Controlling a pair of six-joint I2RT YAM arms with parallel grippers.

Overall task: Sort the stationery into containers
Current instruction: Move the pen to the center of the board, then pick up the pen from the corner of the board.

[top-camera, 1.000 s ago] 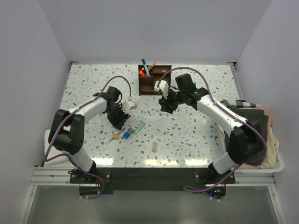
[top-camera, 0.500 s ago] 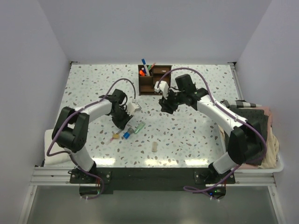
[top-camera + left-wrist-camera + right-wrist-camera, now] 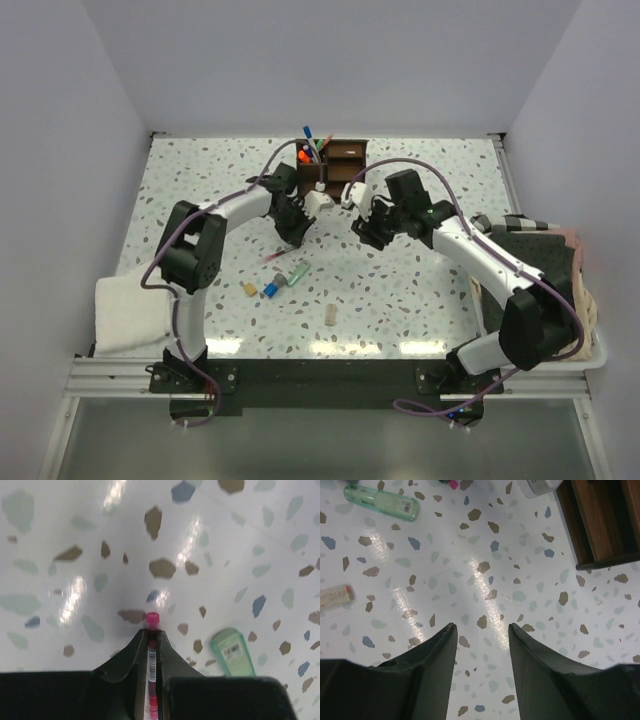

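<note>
Sorting looks partly done. The pink pen [image 3: 152, 619], pinched in the left gripper [image 3: 152, 642] above the table near the organizer [image 3: 345, 152], isn't in yet. Some pens [image 3: 310, 145] stand inside. A green marker [image 3: 297, 272], a blue-capped piece [image 3: 270, 290] and tan blocks [image 3: 331, 314] lie loose. Its long axis runs along the fingers, cap pointing outward. The right gripper [image 3: 481, 627] stands parted, empty.

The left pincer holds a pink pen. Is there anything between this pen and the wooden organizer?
No visible object lies between the pink pen in the left pincer and the wooden organizer. Only the open right pincer hangs near the organizer's front, slightly beside the direct way.
</note>
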